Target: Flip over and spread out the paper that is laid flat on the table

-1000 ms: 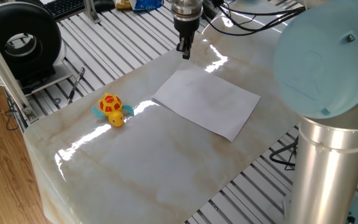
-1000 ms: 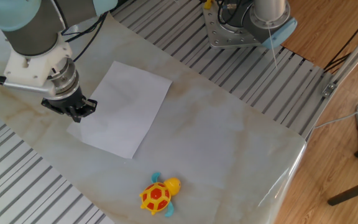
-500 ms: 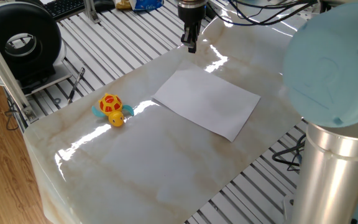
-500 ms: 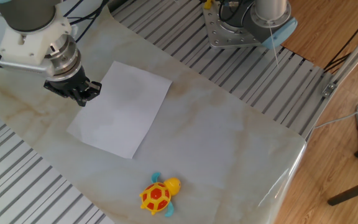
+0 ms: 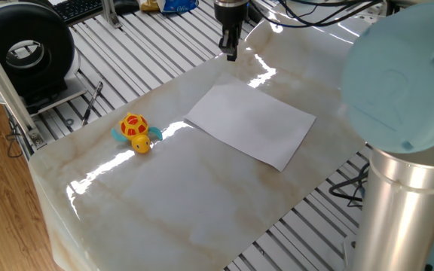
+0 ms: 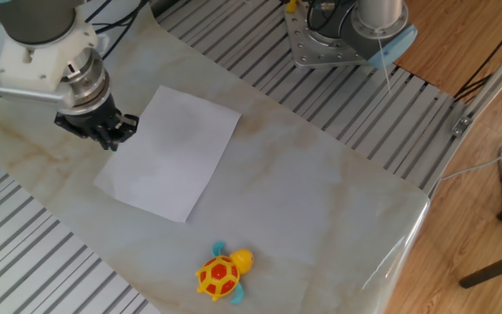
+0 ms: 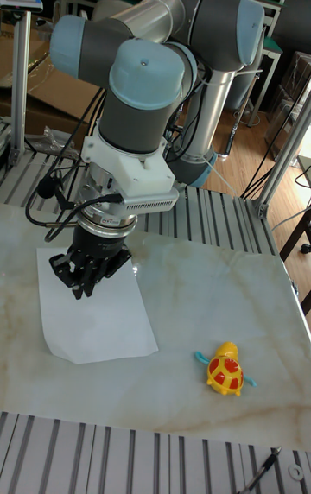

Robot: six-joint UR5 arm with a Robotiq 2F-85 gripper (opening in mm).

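Note:
The paper is a plain white sheet lying flat on the marble table. It also shows in the other fixed view as the paper and in the tall view as the paper. My gripper hangs above the table just beyond the sheet's far corner, its black fingers open with nothing between them. From the other side the gripper sits just off the sheet's left edge. In the tall view the gripper overlaps the sheet's upper part.
A yellow and orange toy turtle sits on the table away from the sheet, also seen as the turtle. Ribbed grey metal frame surrounds the slab. A black round device stands at the left.
My gripper has lifted and drawn back from the sheet's corner toward the table's far edge. The paper and the turtle have not moved.

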